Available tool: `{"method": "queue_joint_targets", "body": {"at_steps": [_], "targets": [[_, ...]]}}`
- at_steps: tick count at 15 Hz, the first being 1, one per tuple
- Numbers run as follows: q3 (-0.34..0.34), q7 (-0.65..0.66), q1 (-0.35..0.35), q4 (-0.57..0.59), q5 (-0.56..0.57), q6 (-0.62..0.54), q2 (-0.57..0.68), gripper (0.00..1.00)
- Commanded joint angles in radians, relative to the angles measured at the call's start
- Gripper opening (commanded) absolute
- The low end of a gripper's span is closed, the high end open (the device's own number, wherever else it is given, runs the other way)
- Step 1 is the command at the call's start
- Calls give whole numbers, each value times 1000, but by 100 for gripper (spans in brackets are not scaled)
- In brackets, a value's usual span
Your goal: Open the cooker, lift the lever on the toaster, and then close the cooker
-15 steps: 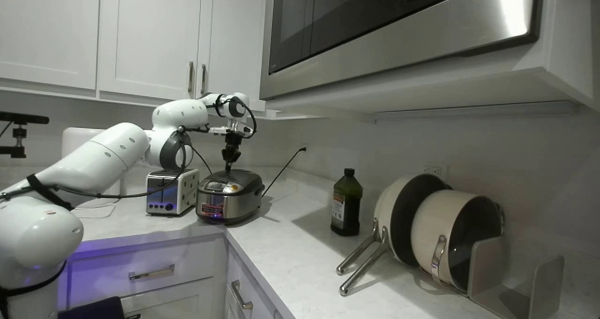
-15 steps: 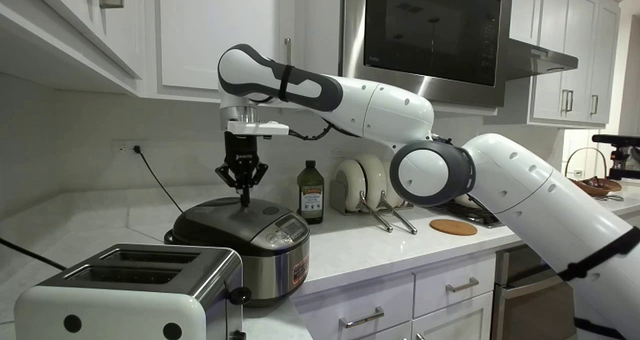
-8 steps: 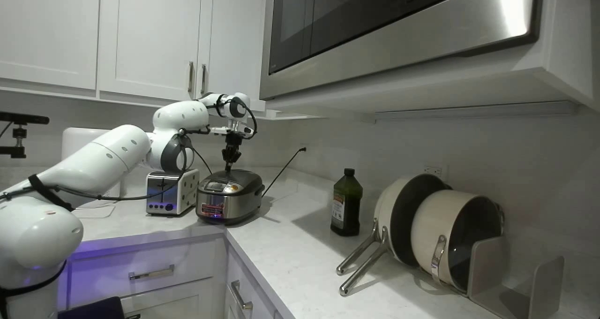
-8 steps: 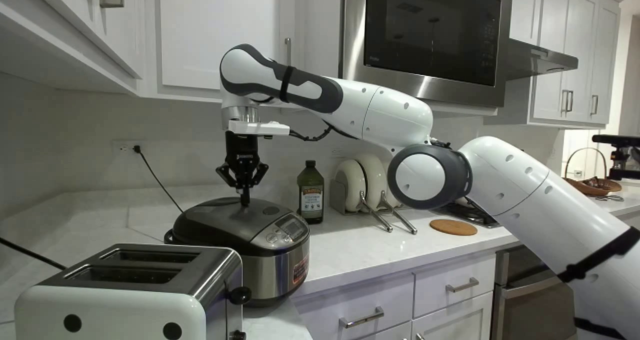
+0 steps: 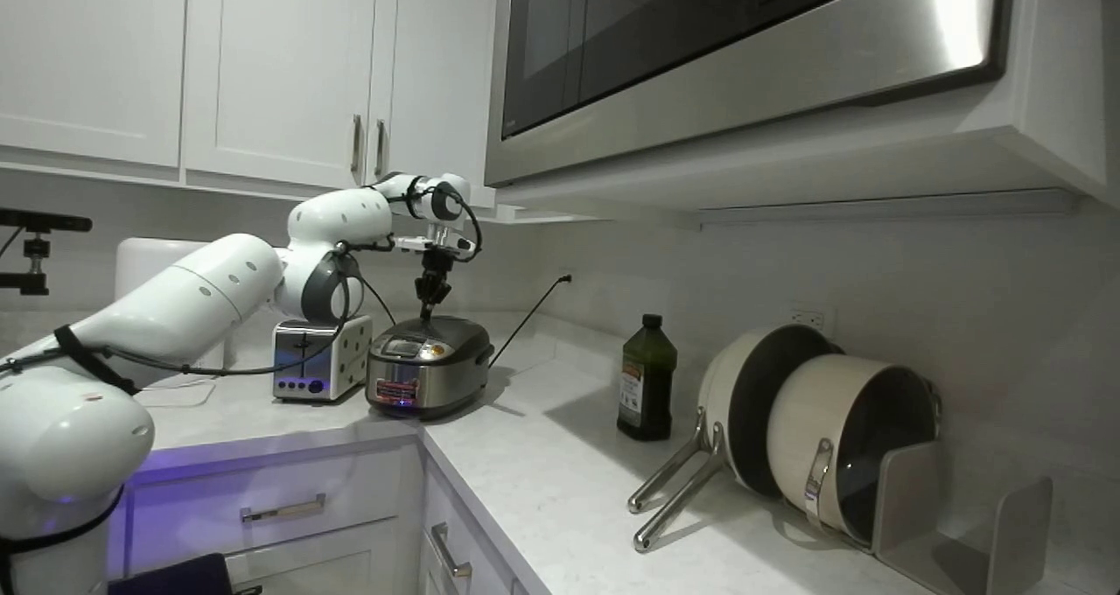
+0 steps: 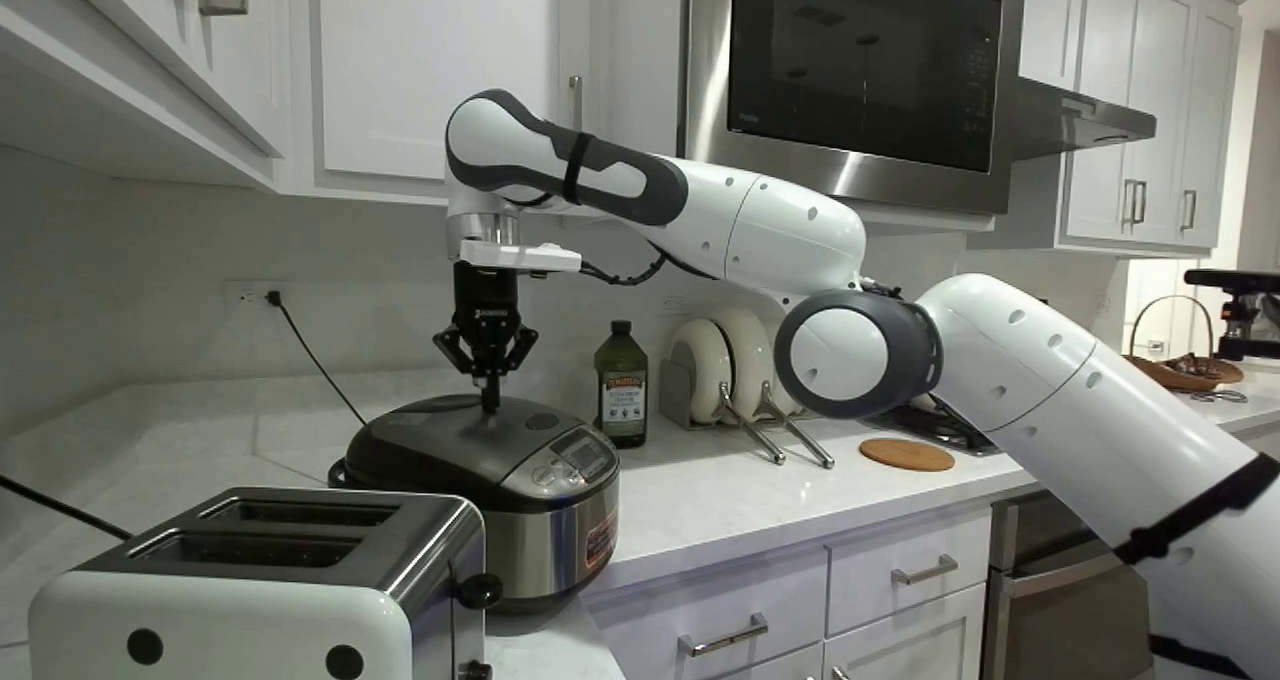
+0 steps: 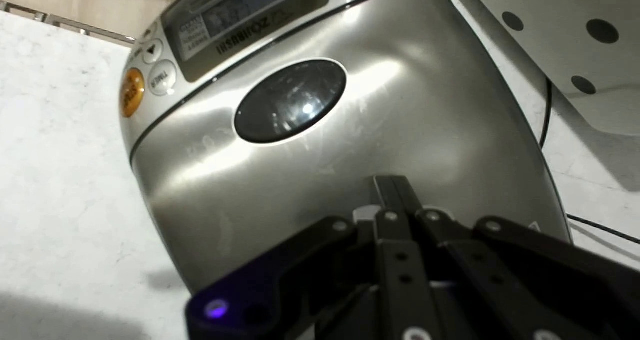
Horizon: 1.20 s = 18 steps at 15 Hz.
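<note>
Kitchen counter [image 5: 542, 464] holds the cooker [image 6: 505, 485], toaster [image 6: 260, 610] beside it; the arm [image 6: 770, 225] just shifted a tiny bit and the gripper [image 6: 490, 402], pinched together with nothing in it, points down at the closed lid [image 7: 345, 152], so opening seems not done

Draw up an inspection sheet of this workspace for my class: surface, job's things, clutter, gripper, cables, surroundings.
Surface: pale countertop, turning a corner near the cooker.
Job's things: cooker, lid closed; toaster beside it, black lever knob showing.
Clutter: green bottle, flat brown disc, cookware standing in a rack.
Gripper: shut, holding nothing visible, pointing down at the lid; contact unclear.
Cables: black cord from wall outlet down towards the cooker; cable along the arm.
Surroundings: microwave and white cabinets above, drawers below.
</note>
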<state>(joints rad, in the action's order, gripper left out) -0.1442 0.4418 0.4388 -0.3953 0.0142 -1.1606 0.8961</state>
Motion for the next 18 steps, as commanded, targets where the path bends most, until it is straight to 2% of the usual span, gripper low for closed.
{"method": "queue_joint_targets", "body": {"at_steps": [1,2,3,7,8,9,10,11,12,13,14,15,16,17,18], "targets": [[-16,23,-8,-62,-26,9,16,0],[-18,20,-3,-57,-24,11,8,26],[-19,19,0,-55,-23,14,2,27],[-25,30,17,-46,-16,26,-19,56],[6,26,37,58,-35,71,34,65],[-24,33,25,-38,-17,38,-22,71],[6,29,44,65,-38,91,30,80],[-23,36,32,-30,-19,63,-25,86],[-24,37,36,-24,-19,74,-27,93],[5,32,55,72,-38,120,19,99],[-23,40,42,-8,-19,96,-33,100],[-24,43,45,1,-19,109,-38,100],[5,39,59,83,-39,149,-4,100],[5,42,54,18,-42,133,-51,100],[6,45,53,12,-45,138,-67,100]]}}
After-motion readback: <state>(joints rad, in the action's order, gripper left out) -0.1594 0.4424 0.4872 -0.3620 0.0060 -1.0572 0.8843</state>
